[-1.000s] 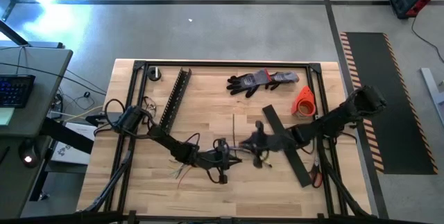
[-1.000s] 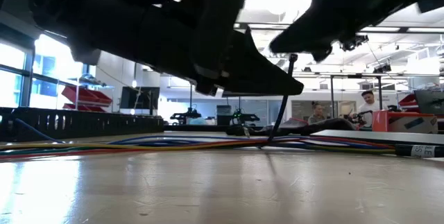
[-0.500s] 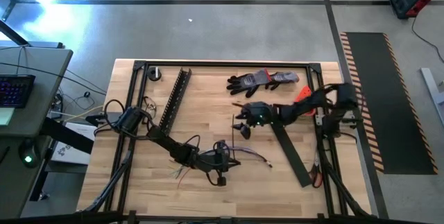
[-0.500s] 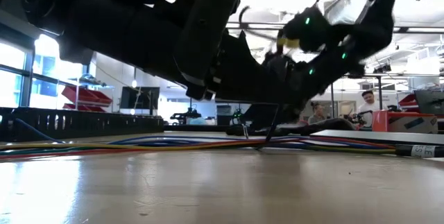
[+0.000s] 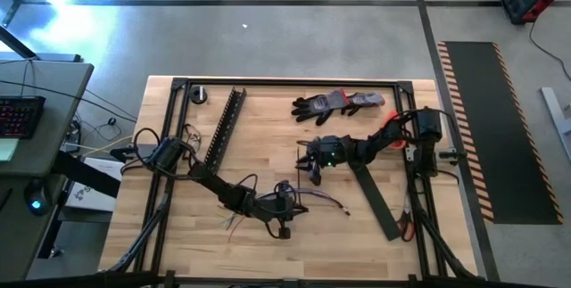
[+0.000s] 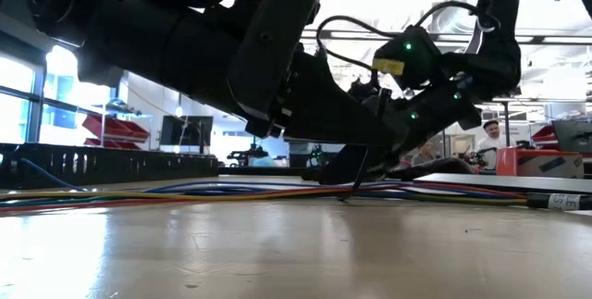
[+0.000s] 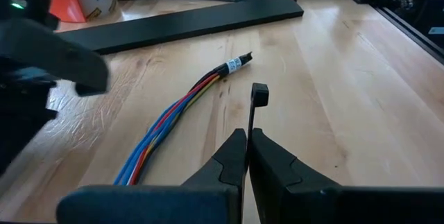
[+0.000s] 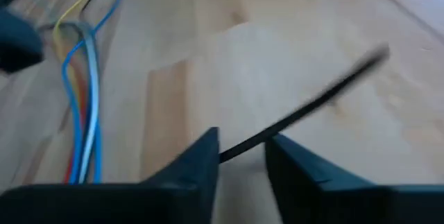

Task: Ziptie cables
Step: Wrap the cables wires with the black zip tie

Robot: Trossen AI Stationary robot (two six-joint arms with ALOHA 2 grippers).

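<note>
The cables (image 7: 177,116) are a thin blue, red, yellow and white bunch with a labelled end, lying flat on the wood (image 5: 326,204). My left gripper (image 7: 248,135) hovers beside them near the table's middle (image 5: 290,204) and is shut on a thin black ziptie. My right gripper (image 5: 309,165) is farther toward the far edge and open (image 8: 243,144). Its fingers stand on either side of the same thin black ziptie (image 8: 326,92). I cannot tell whether they touch it. More wire ends (image 8: 80,85) lie beyond. My left gripper pinches the ziptie's strap (image 7: 250,116) between its two fingertips. The strap runs on past the fingers in line with them, and its square head (image 7: 259,93) sticks up above the fingertips. In the low view it slants down to the cables (image 6: 351,188).
The black slotted bar (image 5: 225,127) lies toward the far left, and grey-black gloves (image 5: 335,103) lie at the far edge. The flat black strip (image 5: 370,190) and an orange tape roll (image 5: 391,130) are on the right. A black frame (image 5: 169,145) borders the table.
My right gripper has drawn back from beside my left gripper at the cables. It moved toward the far edge, with its arm folding in toward the table's right side. In the low view the long upright ziptie end that it reached still shows at my left fingertips. The cables lie where they were.
</note>
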